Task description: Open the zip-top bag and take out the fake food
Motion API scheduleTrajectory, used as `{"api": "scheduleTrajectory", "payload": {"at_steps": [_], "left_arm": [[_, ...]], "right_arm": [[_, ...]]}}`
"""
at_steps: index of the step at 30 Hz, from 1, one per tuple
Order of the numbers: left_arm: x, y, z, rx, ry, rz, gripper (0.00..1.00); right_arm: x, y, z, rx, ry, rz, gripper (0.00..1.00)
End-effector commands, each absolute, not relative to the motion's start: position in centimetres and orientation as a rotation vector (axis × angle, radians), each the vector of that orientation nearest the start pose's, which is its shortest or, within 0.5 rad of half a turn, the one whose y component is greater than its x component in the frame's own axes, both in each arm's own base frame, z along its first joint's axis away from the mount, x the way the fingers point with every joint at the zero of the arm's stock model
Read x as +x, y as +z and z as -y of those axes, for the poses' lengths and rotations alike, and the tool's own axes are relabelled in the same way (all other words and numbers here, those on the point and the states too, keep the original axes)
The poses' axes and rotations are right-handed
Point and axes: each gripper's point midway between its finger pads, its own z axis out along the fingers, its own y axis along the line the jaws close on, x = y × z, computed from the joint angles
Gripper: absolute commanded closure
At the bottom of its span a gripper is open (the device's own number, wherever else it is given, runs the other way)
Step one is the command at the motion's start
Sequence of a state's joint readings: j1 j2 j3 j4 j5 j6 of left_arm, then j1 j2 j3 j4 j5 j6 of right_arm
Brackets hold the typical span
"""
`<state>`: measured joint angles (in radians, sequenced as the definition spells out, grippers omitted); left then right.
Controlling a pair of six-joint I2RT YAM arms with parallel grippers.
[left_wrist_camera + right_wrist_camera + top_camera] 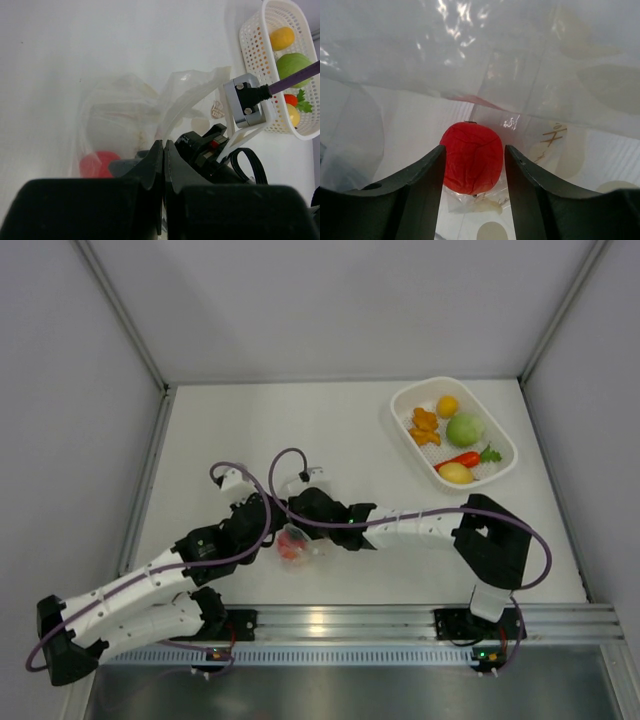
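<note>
The right gripper's (pixel 475 149) jaws stand apart inside the zip-top bag (pixel 120 112), one finger on each side of the red ball (pixel 472 162); whether they touch it is unclear. The left gripper (pixel 163 146) is pinched closed on the bag's rim at 9 o'clock. The table (pixel 250 430) runs toward 12 o'clock to the wall. The white basket (pixel 503 467) sits at 2 o'clock, well apart.
</note>
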<state>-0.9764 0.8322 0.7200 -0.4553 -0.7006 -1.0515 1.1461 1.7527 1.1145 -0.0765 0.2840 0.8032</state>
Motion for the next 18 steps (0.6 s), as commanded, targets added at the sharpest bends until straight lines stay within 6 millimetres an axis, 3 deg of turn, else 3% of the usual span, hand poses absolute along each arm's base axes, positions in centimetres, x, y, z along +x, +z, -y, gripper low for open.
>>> {"api": "scheduleTrajectory", "payload": {"at_steps": [1,10,14,18], "left_arm": [[22.7,19.6,17.2,-0.535,-0.555,-1.933,1.00],[22.2,17.8,16.5,-0.539,-0.526,-1.957,1.00],[22.2,17.5,16.6,-0.534,-0.521,-1.966,1.00],[22.2,17.6,16.7,-0.527,-0.525,-1.967,1.00]], "right_arm": [[17.9,9.1,-44.7,-0.403,0.829,-2.346,0.48],[14.8,6.3,-46.2,-0.533,0.869,-2.411,0.36],[15.5,4.2,-46.4,-0.517,0.795,-2.425,0.34],[17.5,3.9,-47.3,-0.495,0.759,-2.340,0.33]]}}
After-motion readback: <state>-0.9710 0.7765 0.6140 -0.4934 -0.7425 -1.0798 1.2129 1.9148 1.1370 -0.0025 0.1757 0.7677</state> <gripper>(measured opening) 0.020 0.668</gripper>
